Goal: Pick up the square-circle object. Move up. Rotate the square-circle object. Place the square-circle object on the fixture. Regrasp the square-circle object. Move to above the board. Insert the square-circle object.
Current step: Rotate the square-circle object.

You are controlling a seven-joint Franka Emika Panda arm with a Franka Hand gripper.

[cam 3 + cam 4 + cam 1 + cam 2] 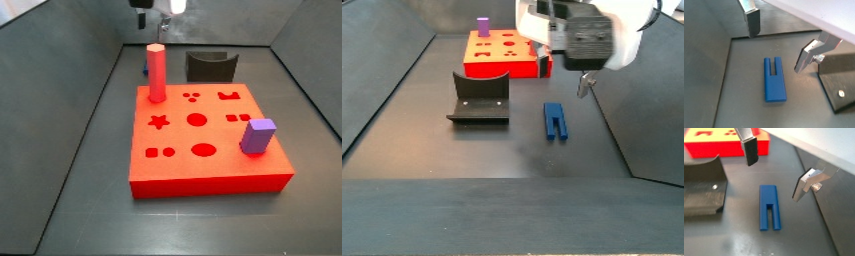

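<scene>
- While it lies flat on the dark grey floor (502, 150), the square-circle object (773, 80), a small dark blue plastic block with two short peg-like legs at one end, is touched by nothing; it also shows in a side view (556, 121).
- The gripper (774, 170), two flat silver plates with dark pads, hangs above the square-circle object with its jaws spread wide and nothing between them; one finger (753, 22) and its partner (807, 56) stand apart on either side of the block, clear of it.
- The fixture (480, 97), a dark grey-black blocky stand with a dipped top edge, sits just beside the square-circle object, not touching it.
- The board (207, 140), a thick bright red square slab with darker cut-out holes, lies off the legless end of the square-circle object.
- On the board stand a tall red post (156, 73) and a purple block (258, 136), both well apart from the square-circle object.
</scene>
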